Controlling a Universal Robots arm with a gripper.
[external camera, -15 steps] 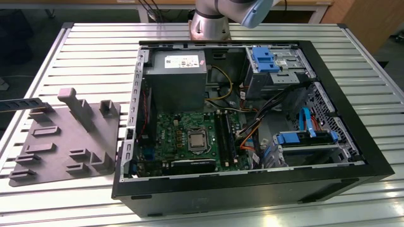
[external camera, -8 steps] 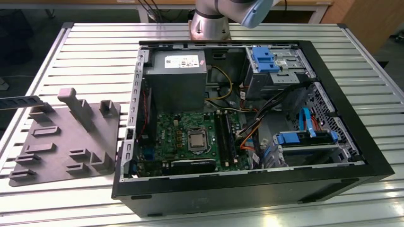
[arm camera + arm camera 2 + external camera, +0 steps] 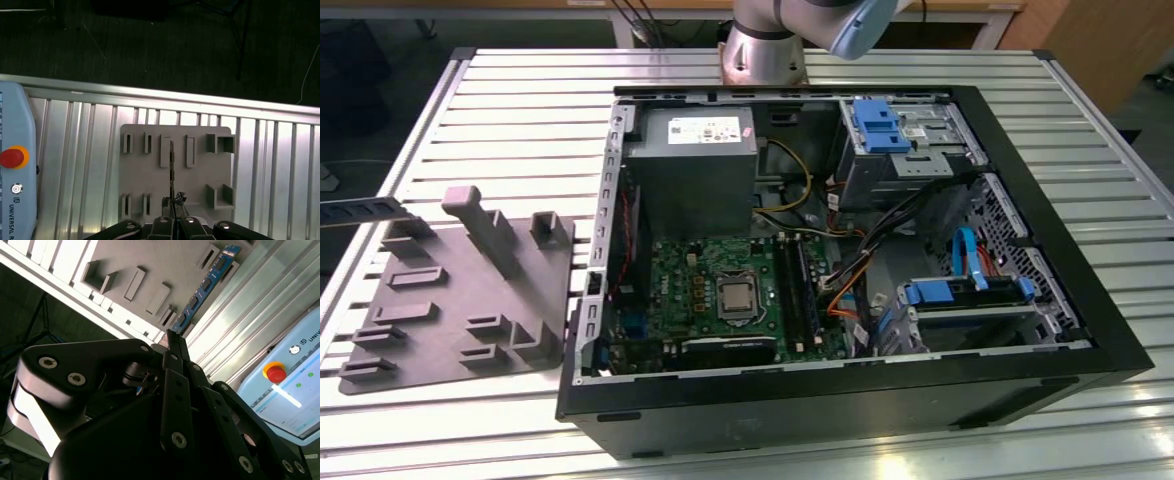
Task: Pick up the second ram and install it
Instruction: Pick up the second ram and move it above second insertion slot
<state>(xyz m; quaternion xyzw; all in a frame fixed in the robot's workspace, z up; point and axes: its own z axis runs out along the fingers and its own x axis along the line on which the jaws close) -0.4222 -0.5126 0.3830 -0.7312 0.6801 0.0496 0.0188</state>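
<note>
The second ram [image 3: 206, 286] is a long thin stick with dark chips along it, and it runs out from my gripper [image 3: 172, 338], which is shut on one of its ends. In the first wrist view the ram [image 3: 172, 172] shows edge-on, hanging over the grey moulded tray [image 3: 200, 175], with the gripper [image 3: 172, 209] closed around its near end. At the exterior view's left edge the dark ram [image 3: 367, 212] pokes in above the tray's [image 3: 440, 340] far corner. The motherboard's black memory slots [image 3: 797, 290] lie inside the open computer case [image 3: 854, 400].
The case holds a grey power supply [image 3: 694, 170], blue drive brackets [image 3: 874, 125] and loose cables [image 3: 854, 280]. One dark grey post with a pink top rises from the tray. A teach pendant with a red button [image 3: 12, 157] lies on the slatted table [image 3: 520, 120]. The arm's base [image 3: 761, 45] stands behind the case.
</note>
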